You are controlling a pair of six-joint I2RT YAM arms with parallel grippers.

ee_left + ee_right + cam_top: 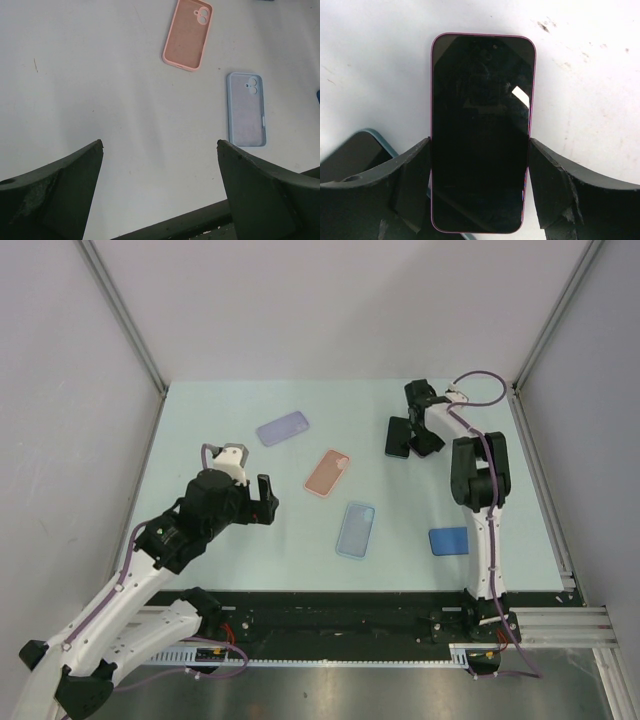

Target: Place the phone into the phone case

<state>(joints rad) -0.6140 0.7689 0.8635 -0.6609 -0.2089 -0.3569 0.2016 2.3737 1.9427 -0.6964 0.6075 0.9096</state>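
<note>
Partly closed, the right end effector [479, 141] clamps the phone [482, 90] edgewise.

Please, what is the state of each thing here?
Black phone with purple rim: flat, screen up, clasped by right end effector.
Pink silicone case: flat, empty.
Light blue silicone case: flat, empty.
Lavender case: flat.
Dark blue case: flat.
Left end effector: open, holding nothing.

You see a pale green table [300, 560] with plain white walls [340, 300] on three sides and grey metal posts [120, 310] at its far corners.
</note>
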